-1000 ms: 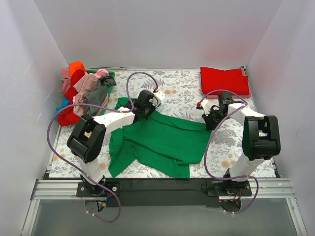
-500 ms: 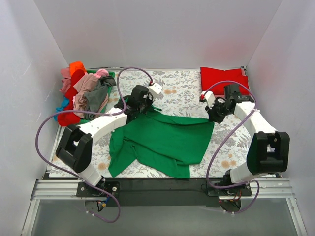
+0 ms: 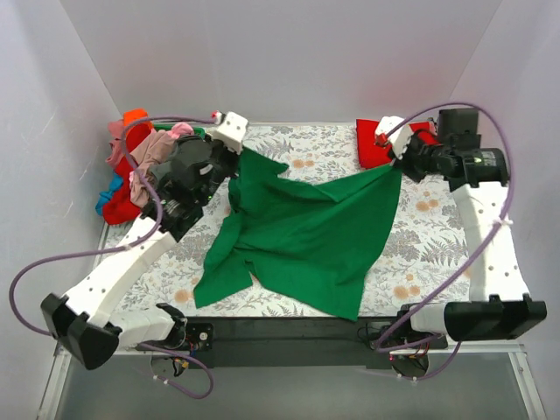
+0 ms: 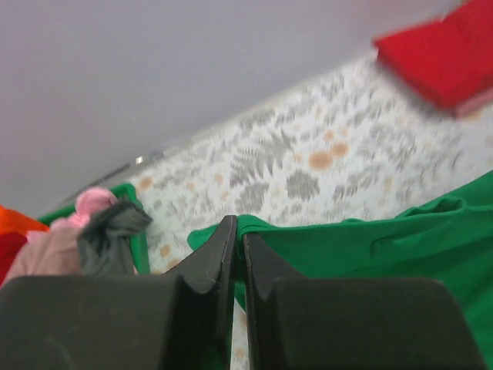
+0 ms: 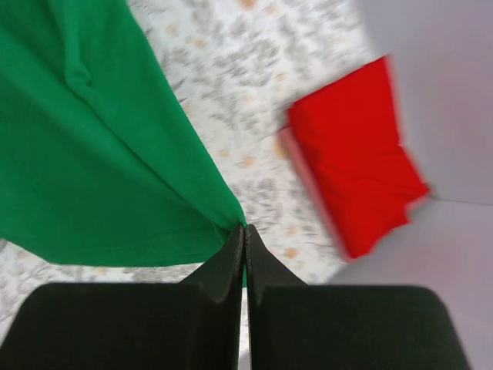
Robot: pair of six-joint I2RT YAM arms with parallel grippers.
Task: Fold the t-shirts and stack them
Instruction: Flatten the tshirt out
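Floral cloth [image 3: 429, 241] beneath. Clenched on green shirt [image 3: 306, 236] at left gripper [image 4: 237, 231] and right gripper [image 5: 244, 235] alike. Now raised and sagging across the middle, no longer crumpled low as a second ago. Suggests readiness for laying flat.

green t-shirt [image 3: 315, 236] | red t-shirt [image 5: 350, 173] | grey-white floral cloth [image 3: 437, 249] | green basket [image 4: 139, 247]

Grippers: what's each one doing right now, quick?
Left gripper: shut, pinching an edge of the green t-shirt.
Right gripper: shut, pinching a corner of the green t-shirt.
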